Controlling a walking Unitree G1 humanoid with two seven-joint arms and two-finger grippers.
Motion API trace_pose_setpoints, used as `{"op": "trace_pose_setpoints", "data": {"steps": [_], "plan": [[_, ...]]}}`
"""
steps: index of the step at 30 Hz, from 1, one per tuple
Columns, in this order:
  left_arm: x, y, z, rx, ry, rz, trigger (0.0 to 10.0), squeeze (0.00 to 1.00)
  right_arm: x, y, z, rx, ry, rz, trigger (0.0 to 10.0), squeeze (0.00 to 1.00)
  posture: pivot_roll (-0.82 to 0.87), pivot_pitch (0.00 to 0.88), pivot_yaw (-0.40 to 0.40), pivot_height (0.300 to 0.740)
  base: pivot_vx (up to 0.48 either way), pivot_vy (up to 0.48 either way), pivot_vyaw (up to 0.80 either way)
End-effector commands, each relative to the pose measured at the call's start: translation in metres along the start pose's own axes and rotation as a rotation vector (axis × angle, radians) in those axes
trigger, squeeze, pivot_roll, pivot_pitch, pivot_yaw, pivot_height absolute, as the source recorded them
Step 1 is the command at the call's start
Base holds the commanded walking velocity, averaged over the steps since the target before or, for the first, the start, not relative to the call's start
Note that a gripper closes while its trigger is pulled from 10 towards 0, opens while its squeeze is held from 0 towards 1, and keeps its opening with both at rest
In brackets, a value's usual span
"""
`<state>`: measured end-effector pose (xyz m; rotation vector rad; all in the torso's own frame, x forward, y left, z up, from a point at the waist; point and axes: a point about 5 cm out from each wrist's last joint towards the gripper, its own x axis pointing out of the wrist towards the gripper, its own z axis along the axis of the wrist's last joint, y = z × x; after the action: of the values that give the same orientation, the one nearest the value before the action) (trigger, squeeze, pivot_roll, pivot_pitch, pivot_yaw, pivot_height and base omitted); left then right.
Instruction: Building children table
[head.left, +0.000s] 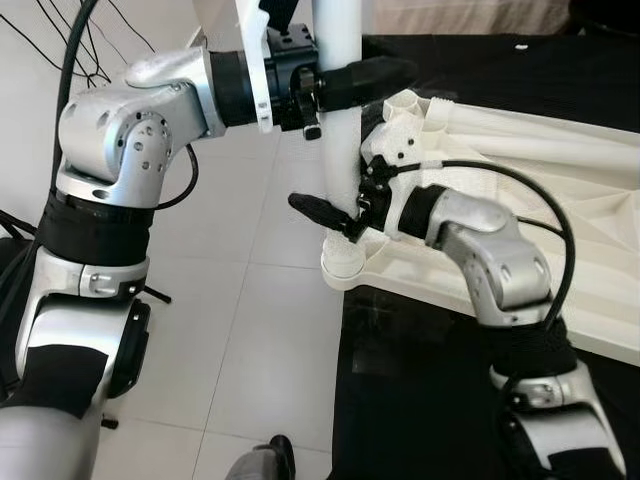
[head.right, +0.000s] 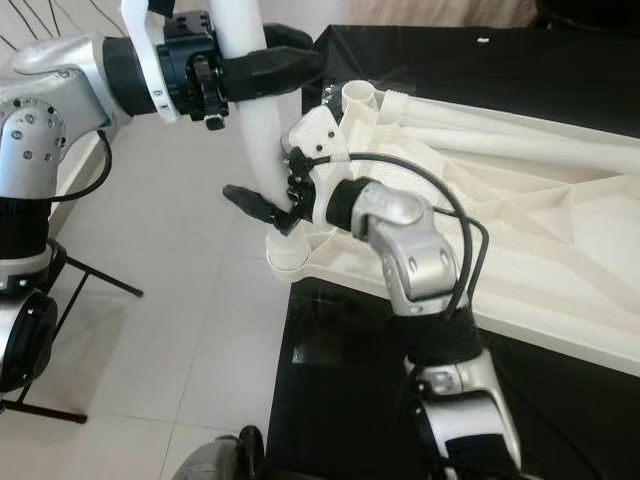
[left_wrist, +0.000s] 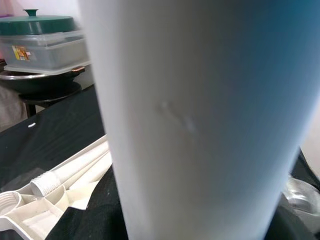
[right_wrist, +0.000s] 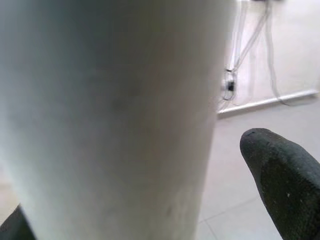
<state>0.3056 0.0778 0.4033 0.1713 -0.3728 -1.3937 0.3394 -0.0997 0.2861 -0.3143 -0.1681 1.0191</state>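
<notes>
White table leg (head.left: 340, 120) stands close to upright, long axis running 12-to-6 in the head views, foot seated in or right at the round corner socket (head.left: 345, 265) of the upside-down tabletop (head.left: 560, 200). Tabletop lies flat on the black mat (head.left: 420, 380), its socket corner overhanging the tiled floor (head.left: 250, 300).

Left gripper (head.left: 345, 85) sits high on the leg, coming in from 9 o'clock, fingers pinched around the tube; one black finger (head.left: 375, 72) shows wrapped past the leg toward 3 o'clock. Left wrist view has the tube right up against the lens, so contact looks firm.

Right gripper (head.left: 335, 215) is low, just above the socket, reaching in from 3 o'clock. Fingers spread, one long finger (head.left: 315, 208) sticking out toward 9 o'clock on the near side of the leg. Right wrist view: fingertip (right_wrist: 282, 182) stands apart from the tube, gap visible. So it brackets the leg loosely, not clamping.

Key relation: leg axis must stay in line with the socket axis, straight down at 6 o'clock. Left arm holds the weight and tilt; right gripper is nearer the joint, so it's the one to steer the foot.

Judgement: leg is at the seating or turning-in stage; can't tell whether it's home. Spare threaded leg (left_wrist: 65, 175) lies on the tabletop, other sockets unfilled. Risk: top tilts and the joint binds.
</notes>
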Motion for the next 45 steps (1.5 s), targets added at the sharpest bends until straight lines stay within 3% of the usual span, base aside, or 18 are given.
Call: {"op": "trace_pose_setpoints", "data": {"steps": [1, 2, 9, 10, 17, 23, 34, 35, 36, 37, 38, 39, 40, 42, 43, 44, 45], "plan": [[0.014, -0.013, 0.004, 0.037, 0.013, -0.131, 0.0, 0.0, 0.003, -0.005, -0.005, 0.017, 0.018, 0.056, 10.0, 0.12, 0.13, 0.254, 0.063, 0.74, 0.0, 0.0, 0.0], [0.016, -0.014, 0.003, 0.037, 0.016, -0.144, 0.0, 0.0, 0.006, -0.005, -0.004, 0.03, 0.009, 0.133, 10.0, 0.0, 0.14, 0.251, 0.07, 0.74, 0.0, 0.0, 0.0], [0.026, -0.014, 0.0, 0.037, 0.03, -0.19, 0.0, 0.0, 0.016, -0.006, 0.0, 0.076, -0.017, 0.33, 10.0, 0.0, 0.14, 0.251, 0.079, 0.74, 0.0, 0.0, 0.0], [0.03, -0.015, -0.002, 0.038, 0.033, -0.202, 0.0, 0.0, 0.019, -0.007, -0.001, 0.085, -0.01, 0.362, 0.0, 0.0, 0.14, 0.252, 0.083, 0.74, 0.0, 0.0, 0.0], [0.04, -0.017, -0.005, 0.037, 0.032, -0.224, 0.0, 0.0, 0.025, -0.006, -0.003, 0.082, 0.019, 0.415, 0.0, 0.0, 0.13, 0.257, 0.085, 0.74, 0.0, 0.0, 0.0], [0.043, -0.022, -0.002, 0.043, 0.025, -0.235, 0.0, 0.0, 0.023, -0.012, -0.009, 0.099, 0.043, 0.375, 0.0, 0.0, 0.13, 0.259, 0.082, 0.74, 0.0, 0.0, 0.0], [0.043, -0.018, -0.001, 0.058, 0.016, -0.227, 0.0, 0.0, 0.019, -0.016, -0.016, 0.123, 0.061, 0.303, 0.0, 0.0, 0.12, 0.26, 0.081, 0.74, 0.0, 0.0, 0.0], [0.043, -0.017, -0.001, 0.067, 0.015, -0.216, 2.3, 0.0, 0.017, -0.017, -0.018, 0.127, 0.07, 0.279, 0.0, 0.0, 0.12, 0.26, 0.081, 0.74, 0.0, 0.0, 0.0], [0.042, -0.015, -0.002, 0.054, 0.005, -0.196, 10.0, 0.01, 0.016, -0.018, -0.02, 0.134, 0.08, 0.24, 0.0, 0.0, 0.12, 0.26, 0.08, 0.74, 0.0, 0.0, 0.0], [0.042, -0.015, -0.002, 0.054, 0.005, -0.196, 10.0, 0.01, 0.016, -0.018, -0.02, 0.134, 0.08, 0.24, 0.0, 0.0, 0.12, 0.26, 0.08, 0.74, 0.0, 0.0, 0.0], [0.041, -0.013, -0.002, 0.048, 0.0, -0.192, 10.0, 1.0, 0.014, -0.02, -0.023, 0.143, 0.089, 0.179, 0.0, 0.0, 0.12, 0.263, 0.075, 0.74, 0.0, 0.0, 0.0], [0.041, -0.013, -0.002, 0.048, 0.0, -0.192, 10.0, 1.0, 0.014, -0.02, -0.023, 0.143, 0.089, 0.179, 0.0, 0.0, 0.12, 0.263, 0.075, 0.74, 0.0, 0.0, 0.0], [0.04, -0.01, -0.002, 0.042, -0.007, -0.167, 10.0, 1.0, 0.01, -0.021, -0.028, 0.141, 0.115, 0.081, 0.0, 0.0, 0.11, 0.266, 0.069, 0.74, 0.0, 0.0, 0.0], [0.04, -0.01, -0.002, 0.042, -0.007, -0.167, 10.0, 1.0, 0.01, -0.021, -0.028, 0.141, 0.115, 0.081, 0.0, 0.0, 0.11, 0.266, 0.069, 0.74, 0.0, 0.0, 0.0], [0.04, -0.006, -0.001, 0.037, -0.007, -0.138, 10.0, 1.0, 0.007, -0.019, -0.034, 0.145, 0.14, -0.039, 0.0, 0.0, 0.12, 0.272, 0.056, 0.74, 0.0, 0.0, 0.0], [0.039, -0.001, 0.0, 0.023, -0.004, -0.123, 10.0, 0.0, -0.006, 0.0, -0.051, 0.145, 0.184, -0.424, 0.0, 0.0, 0.13, 0.276, 0.053, 0.74, 0.0, 0.0, 0.0], [0.039, -0.001, 0.0, 0.023, -0.004, -0.123, 10.0, 0.0, -0.006, 0.0, -0.051, 0.145, 0.184, -0.424, 0.0, 0.0, 0.13, 0.276, 0.053, 0.74, 0.0, 0.0, 0.0]]}}
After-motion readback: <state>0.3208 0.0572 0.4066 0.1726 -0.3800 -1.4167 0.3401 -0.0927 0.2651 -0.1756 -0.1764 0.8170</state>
